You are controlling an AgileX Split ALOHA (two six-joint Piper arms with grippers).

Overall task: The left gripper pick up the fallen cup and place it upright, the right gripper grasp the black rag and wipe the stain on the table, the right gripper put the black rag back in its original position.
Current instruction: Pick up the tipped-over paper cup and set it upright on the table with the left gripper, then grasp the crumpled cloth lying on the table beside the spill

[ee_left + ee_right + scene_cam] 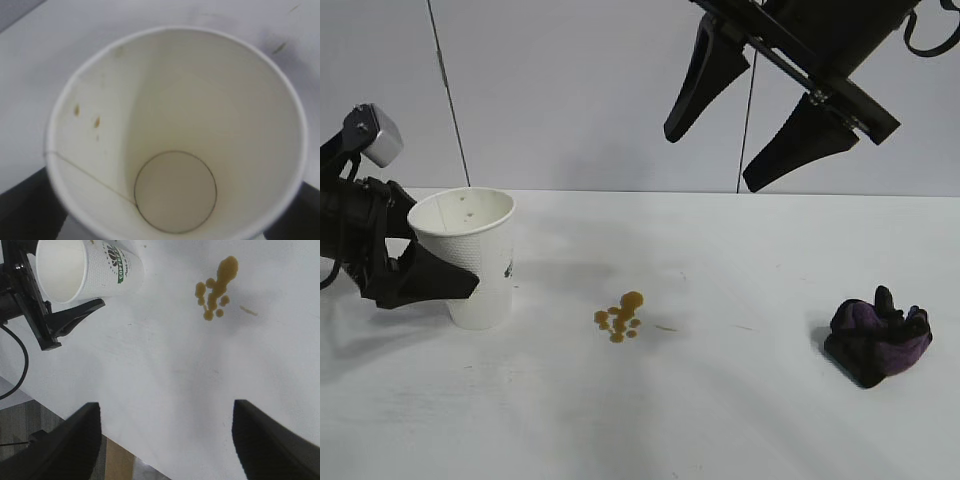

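Observation:
The white paper cup [470, 255] stands upright at the table's left, its "COFFEE" logo [120, 267] showing in the right wrist view. My left gripper [485, 268] straddles it low down, open; one finger [75, 312] lies just off the cup wall and the other is hidden behind the cup. In the left wrist view I look down into the empty cup [175, 125]. The amber-brown stain [620, 318] lies mid-table. The black rag [878, 335] sits bunched at the right. My right gripper [710, 160] hangs high above the table, open and empty.
The white table [720, 420] reaches back to a pale wall. In the right wrist view the table's edge [150, 460] runs under the right gripper [165, 410], with floor beyond. A thin brown streak [248, 311] lies beside the stain [215, 290].

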